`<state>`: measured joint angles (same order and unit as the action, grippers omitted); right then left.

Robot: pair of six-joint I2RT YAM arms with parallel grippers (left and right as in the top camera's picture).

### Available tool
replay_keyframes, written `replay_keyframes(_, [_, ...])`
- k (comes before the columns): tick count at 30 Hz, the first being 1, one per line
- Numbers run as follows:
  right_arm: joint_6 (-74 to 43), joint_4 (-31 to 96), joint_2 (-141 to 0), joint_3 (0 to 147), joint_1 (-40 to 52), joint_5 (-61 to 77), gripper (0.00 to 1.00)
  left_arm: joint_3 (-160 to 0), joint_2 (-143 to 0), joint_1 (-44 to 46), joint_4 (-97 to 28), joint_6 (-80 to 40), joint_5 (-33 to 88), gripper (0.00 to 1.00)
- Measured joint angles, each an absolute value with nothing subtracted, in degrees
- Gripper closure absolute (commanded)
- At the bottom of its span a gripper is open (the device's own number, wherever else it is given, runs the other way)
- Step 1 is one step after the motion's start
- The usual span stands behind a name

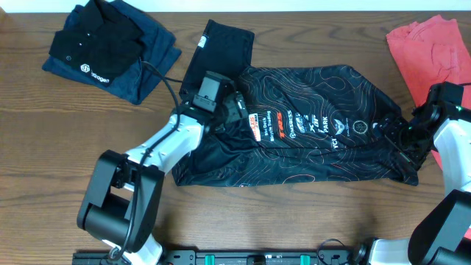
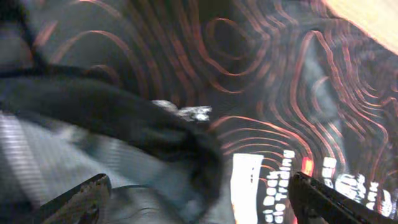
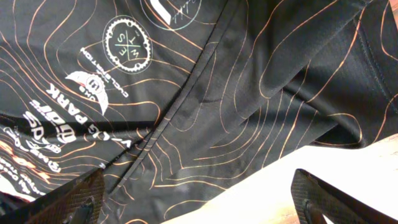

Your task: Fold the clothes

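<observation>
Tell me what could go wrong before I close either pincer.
1. The left pincer hangs open over bunched, overlapping fabric of the jersey; closing may catch several layers and drag the fold crooked.
2. The right pincer is open at the jersey's edge near the table; it may pinch only the top layer.
3. The coral-red garment lies beside the right arm and might snag.

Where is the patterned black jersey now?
Overhead view: the jersey lies in the middle of the table, between the dark clothes pile at upper left and the red garment at upper right.
</observation>
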<state>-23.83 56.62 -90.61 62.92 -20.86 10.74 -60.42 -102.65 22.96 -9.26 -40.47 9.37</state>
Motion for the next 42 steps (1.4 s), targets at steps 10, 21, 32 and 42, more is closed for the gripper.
replay_keyframes(10, [-23.81,56.38,-90.61,62.92,-20.86,10.74,0.06,-60.47,-101.12,20.14,-18.52,-40.36,13.65,0.1])
replay_keyframes(21, [-23.83,56.47,-90.61,62.92,-20.86,10.74,0.06,-60.47,-101.12,20.32,-20.16,-44.73,15.11,0.18])
replay_keyframes(32, [-23.81,56.97,-90.61,62.92,-20.86,10.74,0.06,-60.47,-102.32,20.32,-14.96,-45.54,15.14,0.31])
replay_keyframes(42, [-23.81,57.01,-90.61,62.92,-20.86,10.74,0.06,-60.47,-103.13,20.32,-17.91,-46.52,16.01,0.33])
